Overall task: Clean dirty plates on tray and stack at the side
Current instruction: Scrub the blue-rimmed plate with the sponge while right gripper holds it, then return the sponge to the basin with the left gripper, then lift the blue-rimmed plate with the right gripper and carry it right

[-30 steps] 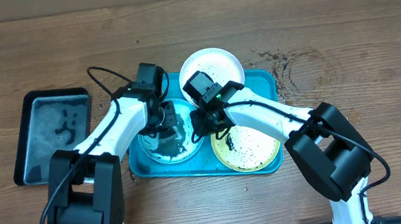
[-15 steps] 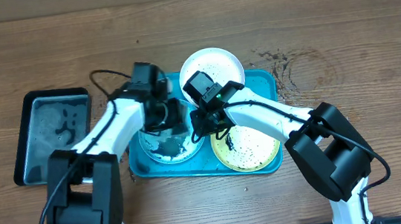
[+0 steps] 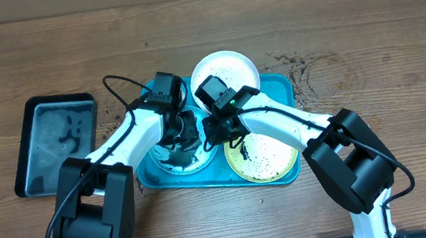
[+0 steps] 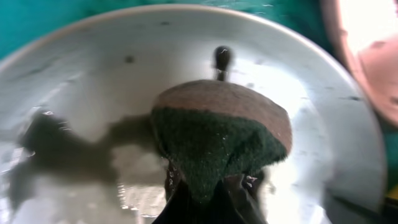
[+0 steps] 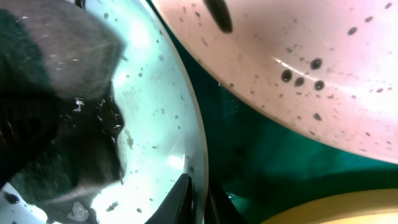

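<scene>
Left fingers point(image 4: 184, 204) clamped on sponge point(image 4: 217, 130), pressed straight down inside blue-rimmed plate point(image 3: 169, 166), left end of tray point(image 3: 277, 87), mid-tabletop. Right fingers point(image 5: 180, 200) pinch that plate's right rim, likely steadying.

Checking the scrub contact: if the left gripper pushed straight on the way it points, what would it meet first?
The light blue plate: the left gripper holds a sponge whose face seems to touch its wet inside, though depth is unclear.
</scene>
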### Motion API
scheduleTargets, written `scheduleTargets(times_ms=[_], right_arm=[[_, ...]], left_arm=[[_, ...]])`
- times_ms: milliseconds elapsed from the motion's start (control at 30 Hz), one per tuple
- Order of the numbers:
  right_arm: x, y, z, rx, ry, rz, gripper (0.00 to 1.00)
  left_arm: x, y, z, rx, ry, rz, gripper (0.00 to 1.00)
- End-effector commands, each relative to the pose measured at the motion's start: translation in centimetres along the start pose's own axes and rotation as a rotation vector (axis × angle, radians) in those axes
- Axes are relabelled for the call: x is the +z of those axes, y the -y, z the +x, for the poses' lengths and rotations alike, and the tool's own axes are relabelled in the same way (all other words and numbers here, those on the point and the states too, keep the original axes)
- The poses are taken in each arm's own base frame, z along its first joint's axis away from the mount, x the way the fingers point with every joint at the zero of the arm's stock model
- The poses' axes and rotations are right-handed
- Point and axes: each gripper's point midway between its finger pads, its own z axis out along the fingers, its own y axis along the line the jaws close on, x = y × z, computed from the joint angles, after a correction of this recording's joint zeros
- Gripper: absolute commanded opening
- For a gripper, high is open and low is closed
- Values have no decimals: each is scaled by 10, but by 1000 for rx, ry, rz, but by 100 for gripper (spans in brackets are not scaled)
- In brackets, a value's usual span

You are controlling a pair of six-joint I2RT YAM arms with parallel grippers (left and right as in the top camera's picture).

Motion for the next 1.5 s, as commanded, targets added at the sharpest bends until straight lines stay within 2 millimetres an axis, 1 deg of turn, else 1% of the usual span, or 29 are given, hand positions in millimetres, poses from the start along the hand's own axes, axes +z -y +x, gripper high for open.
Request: scheduleTargets(times_ms=[0,33,100,133,200,300,433,467,533,567,600,667,700,733,800,833,867,933,1000,1067,1133,1167,1267,1367,1400,1433,1467], right_arm=[[4,5,0,2,-5,24,9],[3,6,1,3,-8,26,9],[3,7,2,3,-13,29,8],[3,7,3,4,-15,30,6],[3,7,3,4,-18,31,5],[3,6,2,3,-15,30,5],[-5,4,-1,0,-17,31,4],[-11,0,-4,-25,-11,27,4],[-24,-8,-11,-69,9,15,4],[-30,-12,-15,-78,24,7,4],[-38,-16,-20,-88,42,-2,4],[-50,-23,-28,-99,70,-17,4],[-55,-26,-32,-113,83,-23,4],[-61,-29,-36,-134,102,-31,4],[-74,-36,-46,-170,140,-43,4],[-77,-37,-48,-174,149,-42,4],[-89,-38,-57,-178,186,-24,4],[-103,-32,-68,-179,234,43,4],[-122,-15,-82,-172,308,196,4],[-141,-7,-90,-182,366,314,4],[-162,-9,-97,-234,421,404,4],[-171,-14,-98,-272,447,444,4],[-188,-25,-101,-343,510,535,4],[-215,-35,-101,-394,628,721,4],[-225,-41,-99,-428,666,793,4],[-231,-47,-97,-460,684,832,4],[-236,-57,-94,-504,705,869,4]], left_arm=[[0,-68,7,-105,48,-354,4],[-8,-81,4,-136,77,-437,4],[-17,-90,1,-153,101,-499,4],[-26,-94,-4,-154,114,-534,4],[-41,-95,-12,-151,129,-564,4],[-64,-87,-28,-168,169,-548,4],[-92,-63,-51,-208,223,-421,4],[-104,-52,-59,-225,242,-341,4],[-124,-40,-72,-259,273,-218,4],[-137,-42,-79,-280,291,-157,4],[-147,-49,-84,-305,304,-118,4],[-160,-68,-88,-358,319,-85,4],[-162,-78,-89,-383,322,-84,4],[-166,-97,-88,-435,322,-86,4],[-168,-120,-86,-501,312,-82,4],[-169,-131,-85,-532,310,-79,4],[-171,-146,-84,-577,310,-72,4],[-174,-162,-82,-626,314,-61,4],[-177,-179,-80,-648,319,-67,4],[-178,-188,-77,-659,315,-73,4],[-180,-195,-75,-678,318,-77,4],[-180,-198,-75,-686,320,-80,4],[-181,-200,-73,-691,319,-82,4],[-181,-201,-73,-686,317,-84,4],[-181,-201,-73,-686,317,-83,4],[-181,-201,-73,-686,316,-83,4],[-181,-201,-73,-687,317,-83,4]])
